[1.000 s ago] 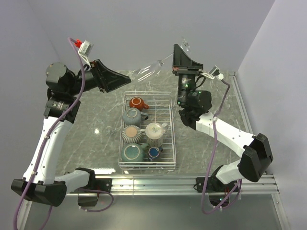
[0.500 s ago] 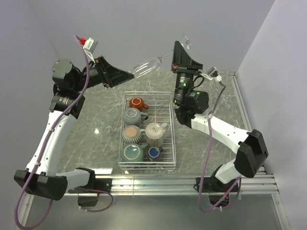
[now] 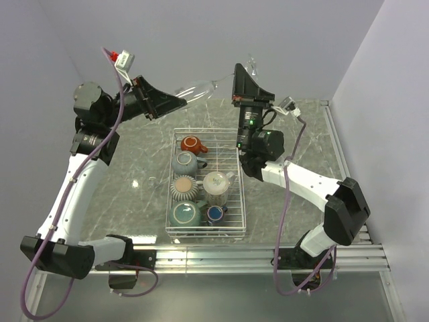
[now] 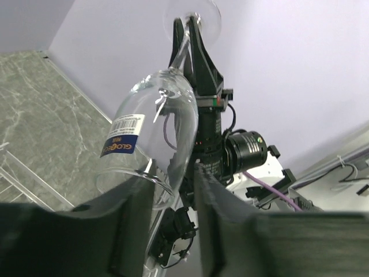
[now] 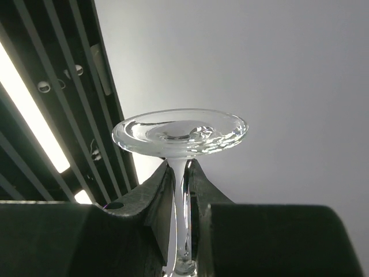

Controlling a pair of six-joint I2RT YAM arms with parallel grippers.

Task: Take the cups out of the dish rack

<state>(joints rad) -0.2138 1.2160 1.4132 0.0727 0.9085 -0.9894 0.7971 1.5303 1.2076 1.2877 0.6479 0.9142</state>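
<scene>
The right arm has closed toward the left one since half a second ago. The right gripper (image 3: 236,72) has slid toward the left side of the desk (image 3: 127,154), carrying the clear stemmed glass (image 3: 198,89) with it. The glass's mouth now reaches the tips of the left gripper (image 3: 181,100), as it did before. A second ago the left arm sat a little further left. The glass hangs on its side in the air above the far edge, foot toward the right arm and bowl toward the left.

The right fingers are pinched tight on the stem just under the foot, which stands clear above them in the right wrist view. The left jaws stand apart at a moderate width. In the left wrist view one stretch of the rim lies in the gap and another passes behind one finger. I cannot tell whether either pad touches the glass.

The dish rack (image 3: 240,176) has not shifted, lying mid-desk and reaching almost to the near edge. It holds a red-brown mug (image 3: 192,143), a grey-teal mug (image 3: 184,163), a ribbed beige cup (image 3: 184,187), a white mug (image 3: 216,182), a second grey-teal mug (image 3: 183,214) and a small dark-blue cup (image 3: 214,214).

The right fingers hide part of the stem. A white and blue label on the bowl is only partly readable. A faint clear shape (image 3: 143,181) on the desk left of the rack is too dim to name.
</scene>
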